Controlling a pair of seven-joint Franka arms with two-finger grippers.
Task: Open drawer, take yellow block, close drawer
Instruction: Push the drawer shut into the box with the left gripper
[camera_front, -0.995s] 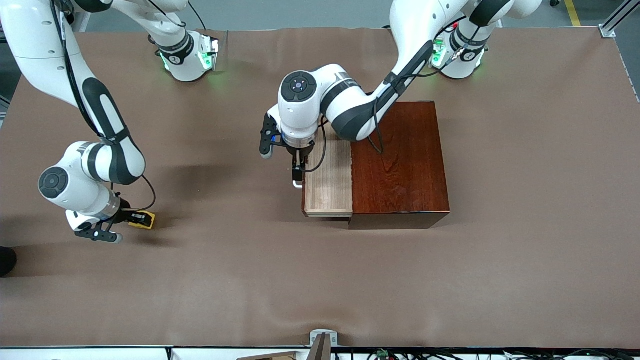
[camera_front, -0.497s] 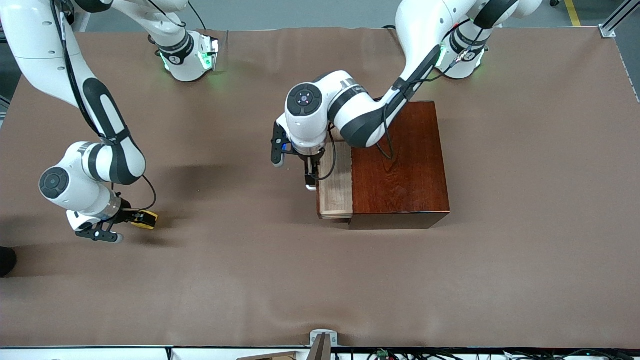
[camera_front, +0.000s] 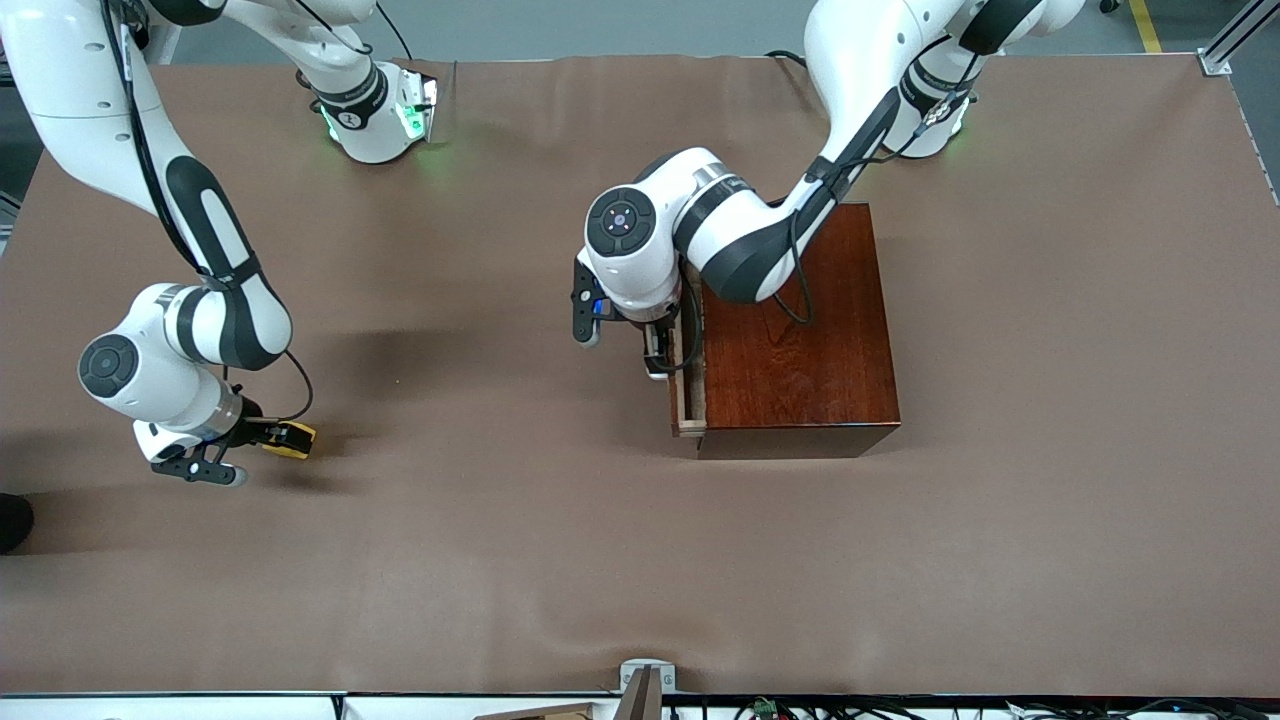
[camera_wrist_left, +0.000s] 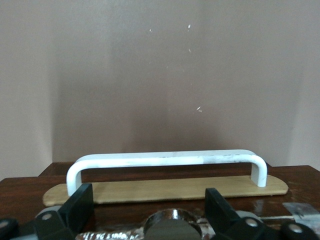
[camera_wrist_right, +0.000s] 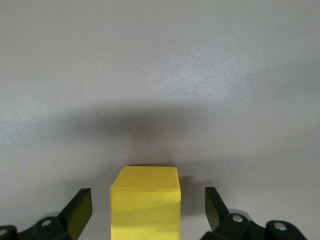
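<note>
The drawer (camera_front: 686, 395) of the dark reddish-brown box (camera_front: 800, 340) sticks out only a narrow strip toward the right arm's end. Its white handle (camera_front: 655, 374) shows in the left wrist view (camera_wrist_left: 165, 159). My left gripper (camera_front: 655, 352) is at the handle's middle, open (camera_wrist_left: 150, 205), with the bar past its fingertips (camera_wrist_left: 82, 202) and not gripped. The yellow block (camera_front: 297, 441) lies on the table near the right arm's end. My right gripper (camera_front: 283, 437) is low at the block. In the right wrist view the block (camera_wrist_right: 145, 200) sits between the open fingers (camera_wrist_right: 80, 210) with gaps on both sides.
The brown table cover (camera_front: 640, 560) spreads wide around the box and the block. The left arm's elbow hangs over the box's top. A small metal bracket (camera_front: 645, 680) sits at the table edge nearest the camera.
My left gripper has moved toward the box with the handle, and the drawer has slid in from about half open to nearly shut. The right arm and the block have stayed put.
</note>
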